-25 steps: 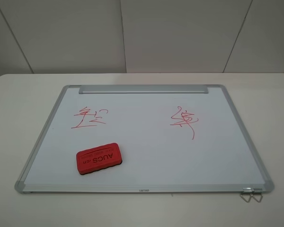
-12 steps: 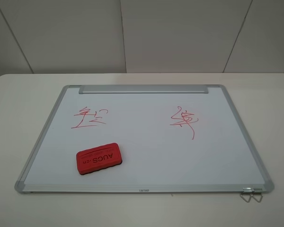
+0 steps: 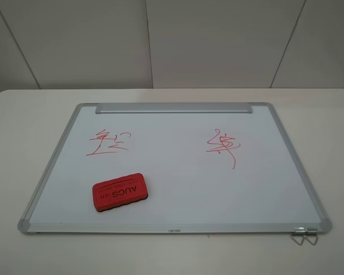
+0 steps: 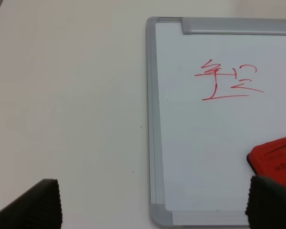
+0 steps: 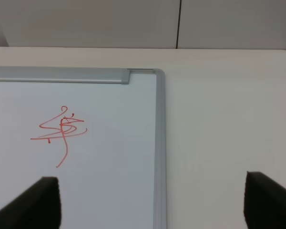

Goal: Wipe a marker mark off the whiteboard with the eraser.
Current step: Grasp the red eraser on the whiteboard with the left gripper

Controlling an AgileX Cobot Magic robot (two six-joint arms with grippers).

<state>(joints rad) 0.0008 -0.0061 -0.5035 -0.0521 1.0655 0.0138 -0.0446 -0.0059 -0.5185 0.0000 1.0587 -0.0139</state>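
Only a corner of the eraser (image 4: 276,157) shows in the left wrist view; it lies on the board (image 3: 183,189), just in front of the mark (image 3: 109,143). The left gripper (image 4: 152,205) and right gripper (image 5: 150,202) both gape wide, empty, their fingertips cut off.

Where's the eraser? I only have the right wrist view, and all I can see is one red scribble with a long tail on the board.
Observer: The eraser lies flat on the whiteboard, toward its near left corner in the high view, lettering up, with no gripper on it.
Operator: Is there a second mark?
Observer: Yes. The marker mark with the long underline is on the board's left half, just beyond the eraser and apart from it.
Operator: What about the left gripper?
Observer: The left gripper is open and empty in its wrist view, with the board's near left corner showing between its fingers.
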